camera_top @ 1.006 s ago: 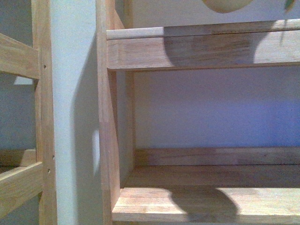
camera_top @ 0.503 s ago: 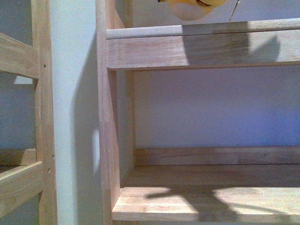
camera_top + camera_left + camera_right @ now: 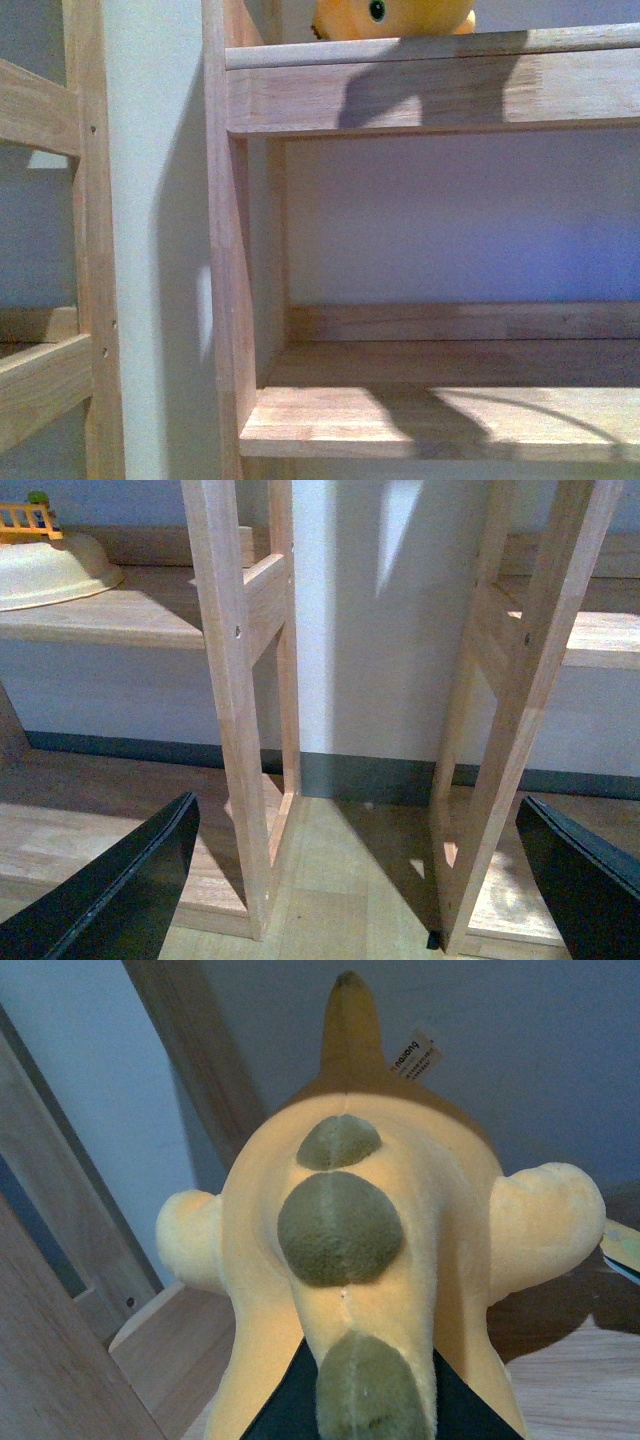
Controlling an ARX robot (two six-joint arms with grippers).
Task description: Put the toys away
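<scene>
Plush toy being set on upper shelf of wooden rack.

Wooden rack (image 3: 235, 250) fills front view; upper shelf (image 3: 430, 95) carries yellow plush toy (image 3: 395, 18) at its front edge. Right gripper (image 3: 345, 1410) pinches toy from behind; left gripper (image 3: 360, 870) hangs wide, empty, low near rack legs. Placing step, prob. near done; next: let go, back out w/o dragging toy off.

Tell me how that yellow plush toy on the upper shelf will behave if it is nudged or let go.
The plush toy looks soft and stuffed, so it would probably squash and sag rather than stay stiff. Its fuzzy fabric likely grips rather than slips. The rounded body sits near the upper shelf's front edge, so a nudge might tip it off, though it should not break.
</scene>
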